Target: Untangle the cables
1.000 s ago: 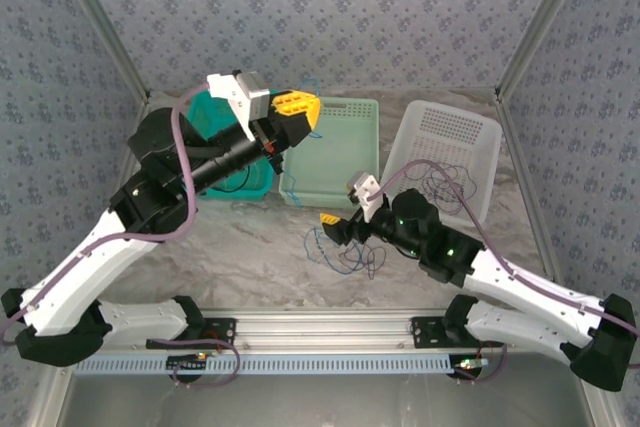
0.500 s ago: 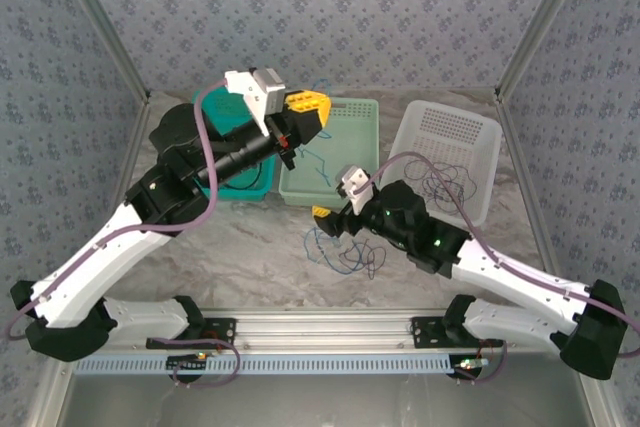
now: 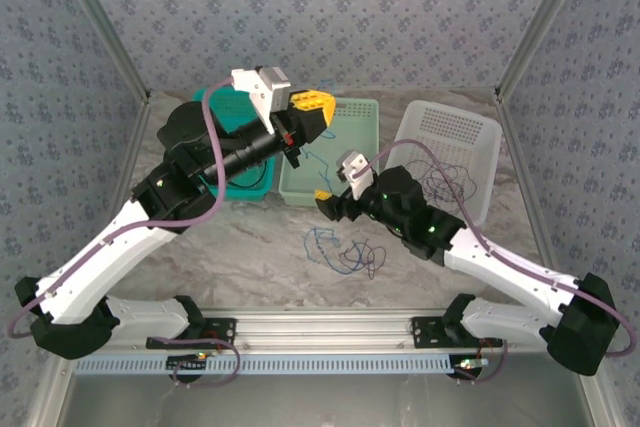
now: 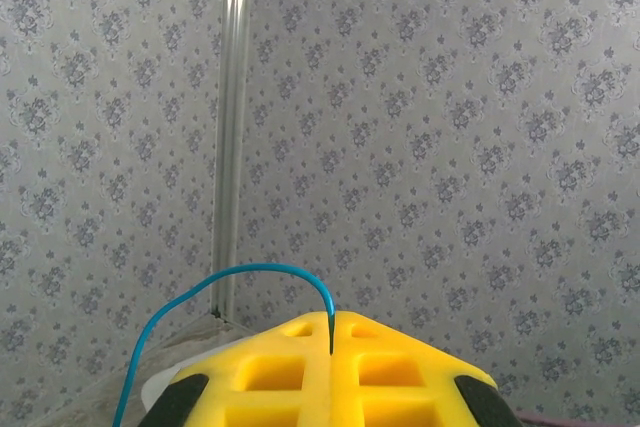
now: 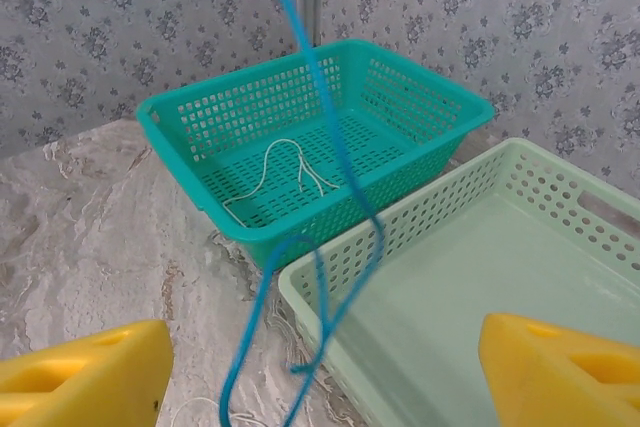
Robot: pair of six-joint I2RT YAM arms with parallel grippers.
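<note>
My left gripper (image 3: 306,113) is raised over the baskets, its yellow jaws shut on the blue cable (image 4: 250,272). From there the blue cable (image 3: 322,162) hangs down over the light green basket, apart from a loose tangle of blue and dark cables (image 3: 345,252) on the marble table. My right gripper (image 3: 328,202) sits low by the light green basket with its jaws wide open. In the right wrist view the hanging blue cable (image 5: 330,147) drops between the two yellow fingers (image 5: 80,377), touching neither. A whitish cable (image 5: 290,162) lies in the teal basket (image 5: 450,112). A dark cable (image 3: 450,182) lies in the white basket.
Three baskets stand at the back: teal basket (image 3: 250,190) on the left, partly under my left arm, light green basket (image 3: 350,112) in the middle, white basket (image 3: 470,122) tilted at the right. Patterned walls and metal posts close in the table.
My left gripper has shifted right with the blue cable in it. My right gripper has moved away from me, up to the hanging blue cable at the green basket's edge.
</note>
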